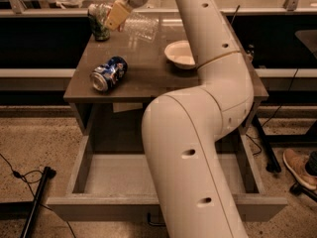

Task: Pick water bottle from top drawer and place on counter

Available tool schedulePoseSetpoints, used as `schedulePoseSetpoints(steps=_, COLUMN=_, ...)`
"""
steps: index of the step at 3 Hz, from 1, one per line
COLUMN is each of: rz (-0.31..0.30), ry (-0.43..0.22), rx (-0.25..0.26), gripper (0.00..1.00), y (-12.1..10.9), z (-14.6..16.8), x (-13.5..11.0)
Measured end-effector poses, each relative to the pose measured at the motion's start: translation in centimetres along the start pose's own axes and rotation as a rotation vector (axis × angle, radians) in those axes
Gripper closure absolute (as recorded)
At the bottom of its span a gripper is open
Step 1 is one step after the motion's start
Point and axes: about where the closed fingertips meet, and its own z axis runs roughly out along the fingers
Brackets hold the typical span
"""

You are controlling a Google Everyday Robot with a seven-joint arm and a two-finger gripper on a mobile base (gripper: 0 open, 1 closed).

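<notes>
Water bottle [142, 28] is at the far left of the counter [143, 76], clear crinkled plastic just right of the gripper [118, 18]. The gripper is up at the far edge, close to the green can [99, 23]. I cannot tell whether the gripper is clamped on the bottle or has let go, or whether the bottle rests on the slab or hangs just over it.

The top drawer [99, 201] is pulled out near me with its visible floor bare, so the step in hand looks like the set-down.

To do it well:
- Bring the bottle down until it bears on the counter before releasing; thin plastic is light and would bounce or roll if dropped.
- Set it upright if possible. Laid on its side it could roll toward the white bowl [181, 54] on the right or off the far edge.
- Release gently and lift straight up. Any sideways drift to the left risks tipping the green can.
- The blue soda can [109, 74] on the near left is well apart and is no concern.
</notes>
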Motion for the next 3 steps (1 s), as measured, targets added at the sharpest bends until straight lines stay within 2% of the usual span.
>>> schedulePoseSetpoints(steps=1, rz=0.004, ry=0.018, rx=-0.011, gripper=1.0, y=-0.5, z=2.6, x=0.7)
schedulePoseSetpoints(steps=3, rz=0.007, ry=0.051, rx=-0.028, gripper=1.0, y=-0.6, z=4.9, x=1.6)
